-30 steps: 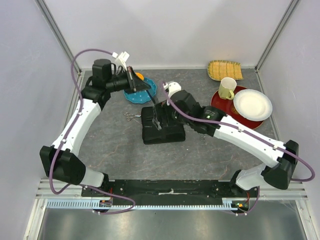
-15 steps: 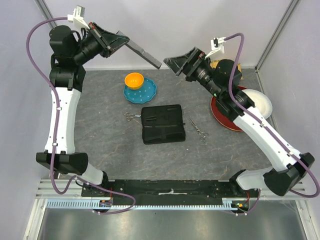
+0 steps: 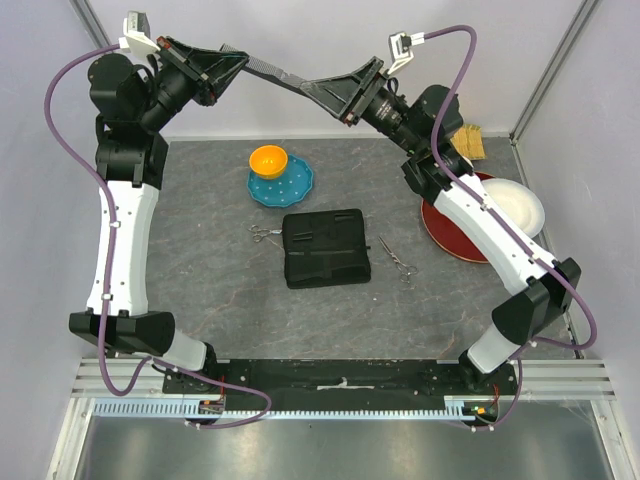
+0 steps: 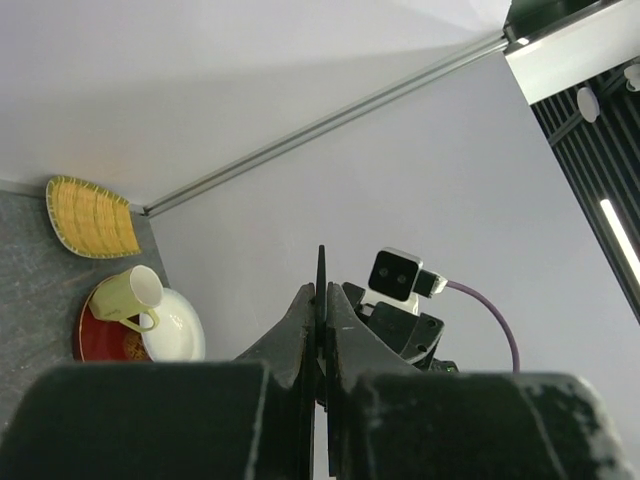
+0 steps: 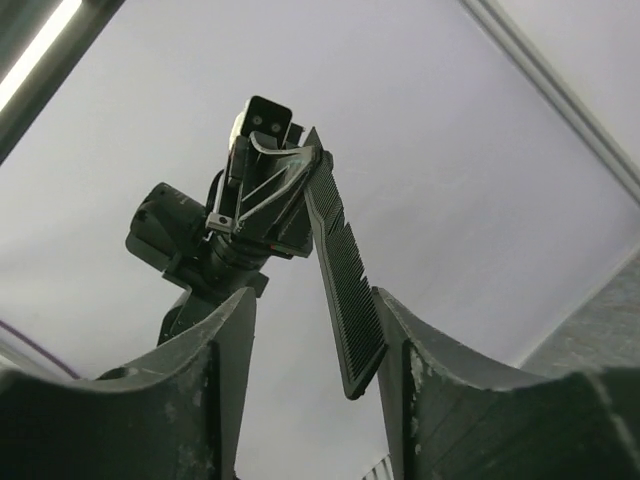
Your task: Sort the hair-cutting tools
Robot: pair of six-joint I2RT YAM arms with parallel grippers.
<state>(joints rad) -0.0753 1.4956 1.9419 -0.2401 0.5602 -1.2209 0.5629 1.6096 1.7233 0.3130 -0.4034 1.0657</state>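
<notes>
Pale walls enclose a grey stone-patterned table (image 3: pixel 220 290), and both arms are raised high above it, toward the top of the overhead view. At upper centre there, the left gripper (image 3: pixel 238 62) is clamped on one end of a long narrow black plastic comb (image 3: pixel 275 72), which slants down to the right into the right gripper (image 3: pixel 322 92). Only the overhead view shows these things on the table: a flat black rectangular zip case (image 3: pixel 325 247) at centre, slim silver metal scissors (image 3: pixel 263 234) just beside its left edge, a second pair (image 3: pixel 397 258) near its right edge, and an orange bowl (image 3: pixel 267 158) on a teal plate (image 3: pixel 290 185) above them. The right wrist view alone shows the meeting closely: the right gripper's (image 5: pixel 312 300) fingers stand apart with the comb's (image 5: pixel 340 260) toothed free end between them and open space on its left side; whether it touches the other finger is hard to tell. The left gripper (image 5: pixel 295 165) shows beyond, closed on the far end. From the left wrist the comb (image 4: pixel 321 265) is a thin edge-on line squeezed in the left gripper (image 4: pixel 320 310), and a pale yellow mug (image 4: pixel 135 295), a white plate (image 4: pixel 178 335), a red plate (image 4: pixel 95 335) and a yellow woven tray (image 4: pixel 88 215) sit at lower left; overhead, the right arm hides the mug and most of that tray.
</notes>
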